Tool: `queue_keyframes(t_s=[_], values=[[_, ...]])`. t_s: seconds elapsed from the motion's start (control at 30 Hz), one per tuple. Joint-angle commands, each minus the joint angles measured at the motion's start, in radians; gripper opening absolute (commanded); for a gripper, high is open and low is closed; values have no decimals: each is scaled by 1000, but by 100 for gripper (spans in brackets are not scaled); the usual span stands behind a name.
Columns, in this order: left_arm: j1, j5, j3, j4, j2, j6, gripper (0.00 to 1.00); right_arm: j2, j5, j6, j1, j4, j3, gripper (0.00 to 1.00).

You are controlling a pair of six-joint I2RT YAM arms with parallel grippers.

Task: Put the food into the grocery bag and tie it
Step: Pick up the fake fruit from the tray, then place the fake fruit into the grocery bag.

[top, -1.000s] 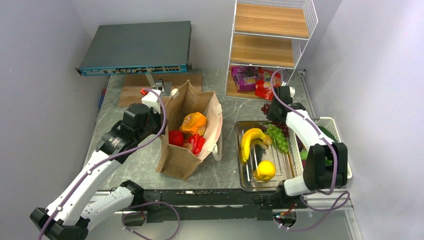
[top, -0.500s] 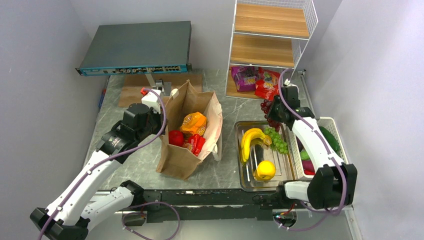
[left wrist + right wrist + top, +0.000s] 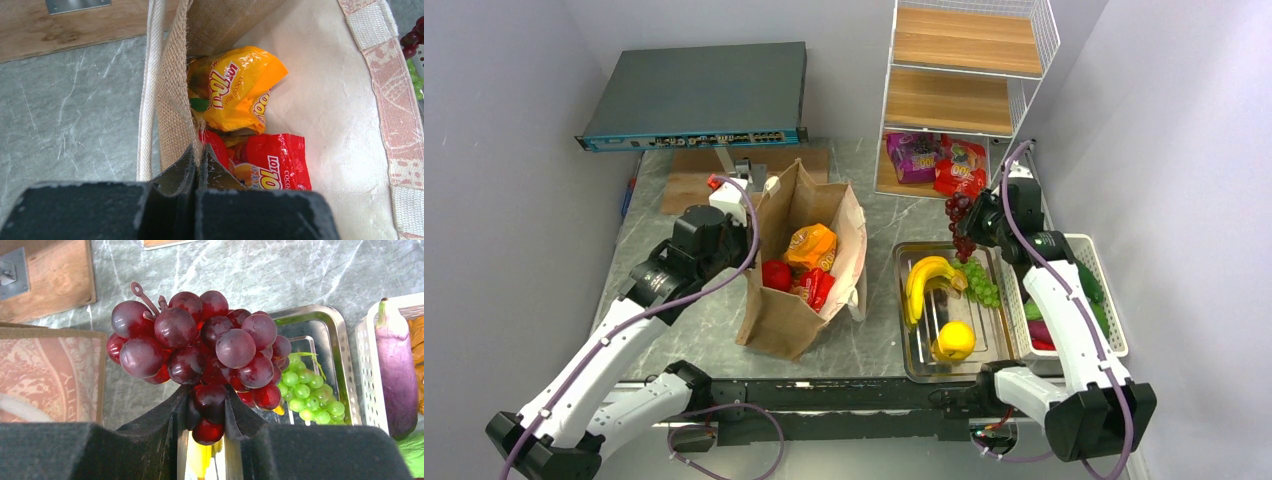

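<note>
Since a second ago the right arm (image 3: 1064, 300) has swung its elbow back toward the near edge of the table (image 3: 704, 330) and stretched its forearm out. The left arm (image 3: 614, 350) has not moved. The grocery bag (image 3: 774, 325) stands left of the steel tray (image 3: 911, 365), mouth upward and its opening running near to far. It holds an apple (image 3: 775, 275), a red packet (image 3: 270, 160) and an orange packet (image 3: 235, 85). The left gripper (image 3: 196, 157) is clenched on the bag's left rim. Beyond the tray's far edge, the right gripper (image 3: 207, 410) grasps a bunch of dark red grapes (image 3: 200, 340) clear of the table, stem end pointing away from the fingers.
</note>
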Motion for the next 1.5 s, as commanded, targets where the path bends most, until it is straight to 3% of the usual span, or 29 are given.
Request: queue_keyframes(t_s=[0.0,0.23,0.57,0.7,1.07,1.47], values=[[5,-8,54,87,-2,10,0,-65,-53,16,4,0,40,7],[-1,-20,137,49,58,33,0,-121,-136,29,6,7,60,6],[-1,-19,46,88,31,42,0,-145,-432,74,40,64,178,3],[-2,-22,24,93,9,43,0,-134,-506,119,110,125,247,3],[-1,-44,22,85,-4,45,0,16,-369,154,471,181,461,3],[-2,-64,20,79,-6,48,0,249,-223,217,839,312,465,1]])
